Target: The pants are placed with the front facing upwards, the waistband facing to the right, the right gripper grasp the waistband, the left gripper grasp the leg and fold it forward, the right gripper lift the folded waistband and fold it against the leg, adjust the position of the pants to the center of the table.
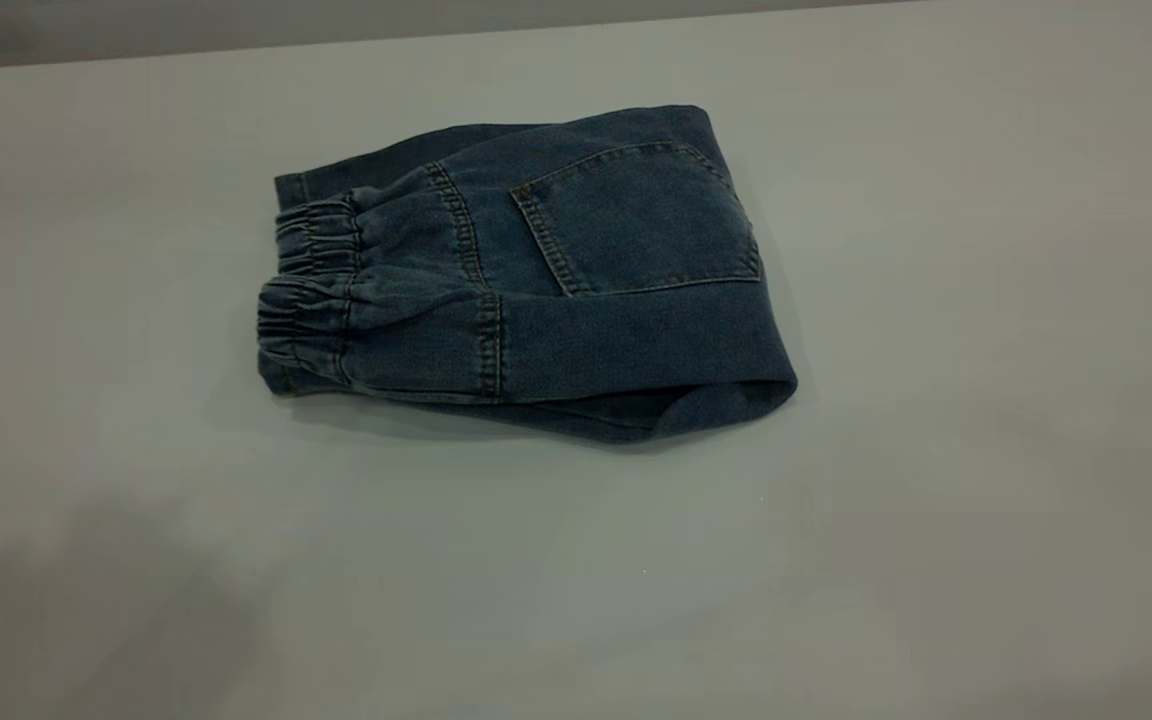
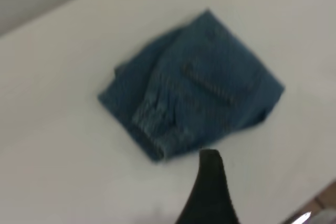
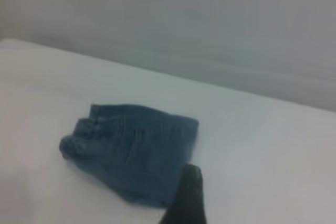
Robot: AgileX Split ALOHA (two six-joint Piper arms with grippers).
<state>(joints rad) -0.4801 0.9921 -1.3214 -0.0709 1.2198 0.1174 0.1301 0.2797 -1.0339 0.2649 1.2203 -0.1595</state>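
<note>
The pants (image 1: 576, 300) lie folded in a compact bundle near the middle of the table (image 1: 986, 400), back patch pocket (image 1: 636, 215) facing up. The gathered waistband (image 1: 304, 300) sits at the bundle's left end, doubled over. Neither gripper shows in the exterior view. In the left wrist view, a dark part of my left gripper (image 2: 210, 192) hangs above bare table, just off the edge of the pants (image 2: 194, 87). My right gripper (image 3: 186, 198) shows as a dark shape near one side of the pants (image 3: 136, 150), raised off them. Nothing is held.
The table's far edge (image 1: 336, 42) runs along the top of the exterior view, with a grey wall behind it. A soft shadow (image 1: 106, 620) falls on the near left of the tabletop.
</note>
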